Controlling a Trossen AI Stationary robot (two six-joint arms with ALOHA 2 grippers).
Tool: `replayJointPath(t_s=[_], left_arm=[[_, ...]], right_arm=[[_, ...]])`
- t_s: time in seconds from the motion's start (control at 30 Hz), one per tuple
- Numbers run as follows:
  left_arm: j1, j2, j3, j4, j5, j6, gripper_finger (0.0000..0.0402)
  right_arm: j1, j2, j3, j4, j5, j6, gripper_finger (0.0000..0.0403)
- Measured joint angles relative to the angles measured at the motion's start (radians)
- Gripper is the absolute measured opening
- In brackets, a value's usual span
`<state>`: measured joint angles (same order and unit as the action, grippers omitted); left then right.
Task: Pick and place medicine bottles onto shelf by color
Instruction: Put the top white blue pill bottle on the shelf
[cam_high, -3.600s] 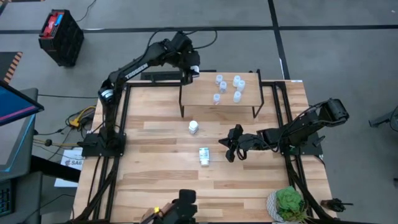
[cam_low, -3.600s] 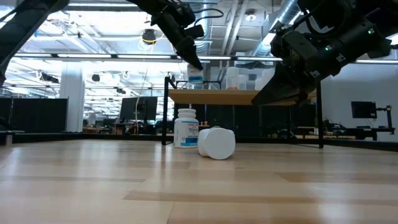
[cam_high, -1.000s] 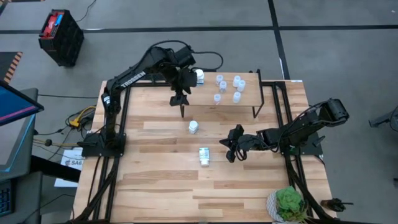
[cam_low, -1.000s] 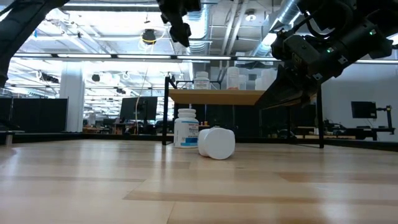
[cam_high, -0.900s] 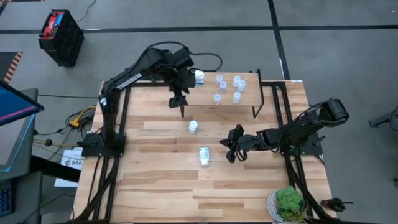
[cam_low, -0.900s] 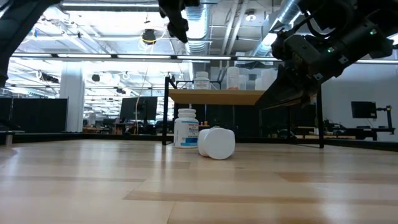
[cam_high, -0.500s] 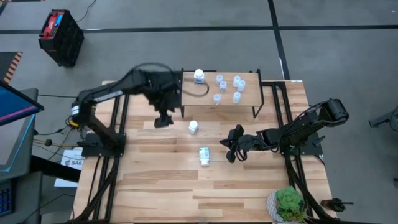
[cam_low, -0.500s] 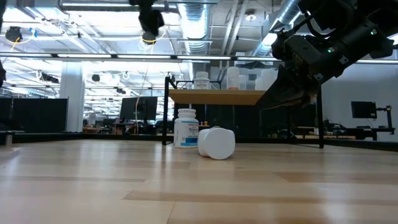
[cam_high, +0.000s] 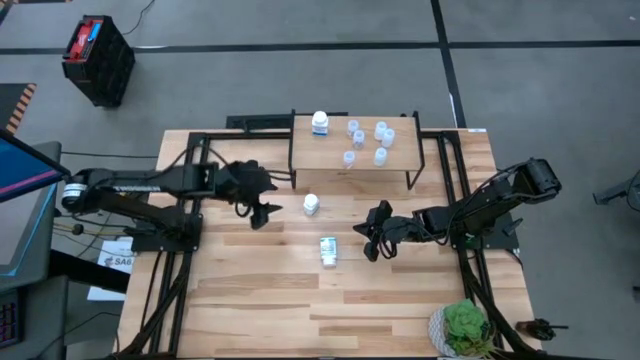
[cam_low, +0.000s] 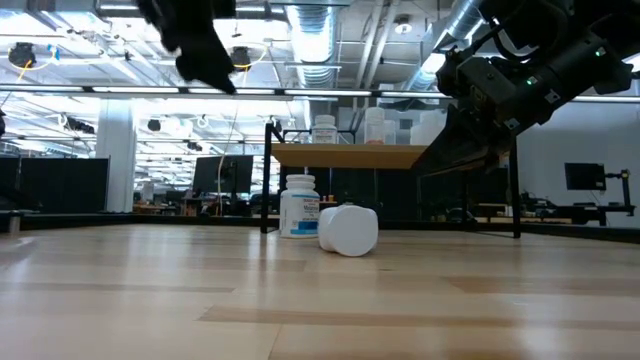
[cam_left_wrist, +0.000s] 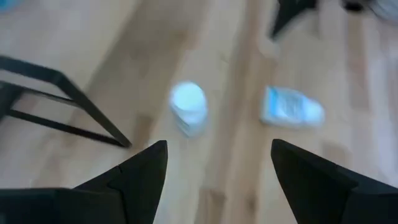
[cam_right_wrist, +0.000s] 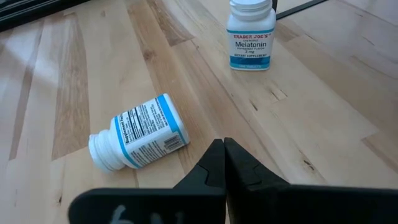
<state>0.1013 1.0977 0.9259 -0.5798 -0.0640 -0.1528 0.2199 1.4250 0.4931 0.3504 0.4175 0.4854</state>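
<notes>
Beside the upright white bottle (cam_high: 311, 204), the empty, wide-open left gripper (cam_high: 262, 210).

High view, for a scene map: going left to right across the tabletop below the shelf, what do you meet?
Left gripper, open → upright white bottle → white bottle lying on its side → right gripper, shut → green potted plant at the table's near right corner.

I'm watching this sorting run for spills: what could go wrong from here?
The open left gripper is near the upright white bottle; an off-centre approach might topple it. The second white bottle lies on its side and could roll when grasped. The shut right gripper beside it could get bumped.
</notes>
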Motion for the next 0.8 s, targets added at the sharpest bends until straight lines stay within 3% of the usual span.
replayJointPath(t_s=[0.23, 0.5, 0.8], left_arm=[[-0.023, 0.045, -0.263, 0.429, -0.177, -0.151, 0.0274], [-0.100, 0.180, -0.270, 0.599, -0.363, -0.251, 0.0274], [-0.155, 0.363, -0.270, 0.780, -0.423, -0.243, 0.0274]], right_arm=[[0.000, 0.000, 0.000, -0.007, 0.003, 0.001, 0.0008], [0.000, 0.000, 0.000, -0.016, 0.003, 0.004, 0.0008], [0.000, 0.000, 0.000, -0.031, 0.003, 0.003, 0.0008]])
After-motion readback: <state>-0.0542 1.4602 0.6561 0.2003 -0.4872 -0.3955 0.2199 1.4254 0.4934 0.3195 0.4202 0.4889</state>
